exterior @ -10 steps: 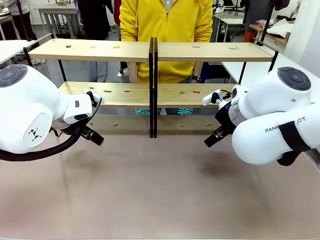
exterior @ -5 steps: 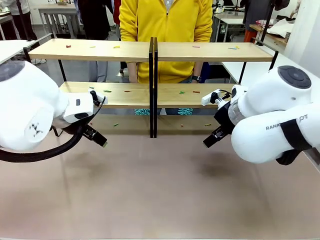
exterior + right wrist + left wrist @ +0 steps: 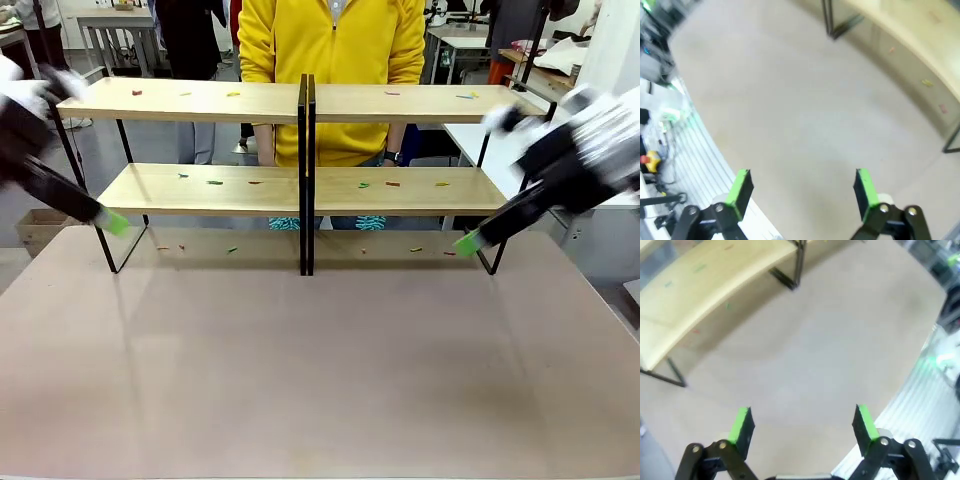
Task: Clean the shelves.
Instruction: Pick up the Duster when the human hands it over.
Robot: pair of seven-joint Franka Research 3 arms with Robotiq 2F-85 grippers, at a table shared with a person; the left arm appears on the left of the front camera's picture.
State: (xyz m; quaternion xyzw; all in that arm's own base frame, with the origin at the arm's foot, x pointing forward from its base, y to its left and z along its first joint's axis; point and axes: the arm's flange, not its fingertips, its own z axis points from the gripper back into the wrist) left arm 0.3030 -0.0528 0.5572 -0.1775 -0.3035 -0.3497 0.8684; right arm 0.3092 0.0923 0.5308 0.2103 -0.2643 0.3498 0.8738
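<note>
**Light, stiff racks strewn with tiny scraps; both claws spread and holding nothing**

At the far left, the left claw (image 3: 802, 424) hangs near the outer leg of the shelves (image 3: 160, 103). Its green pads are spread wide over the bare surface (image 3: 320, 370) with nothing between them. Its arm is smeared by blur and cut by the picture's edge.

The shelves stand along the far side of the surface, nearly as wide as it is, with a person in a yellow top (image 3: 330, 60) just behind. I judge them stiff but light. Thin black frames under smooth boards would likely slide or rock if pushed, so a board edge or a post is the place to steady them.

The coloured scraps (image 3: 214, 183) dotting both tiers, and some lying beneath, look flat, weightless and hard to pinch. Those on top suit a fingertip pinch from above, while the lower tier probably needs a low approach from the front.

What the scraps are made of is too small to tell, and the person's hands are hidden.

At the right, the right claw (image 3: 801, 186) is equally spread and empty near the far post, its arm blurred.
</note>
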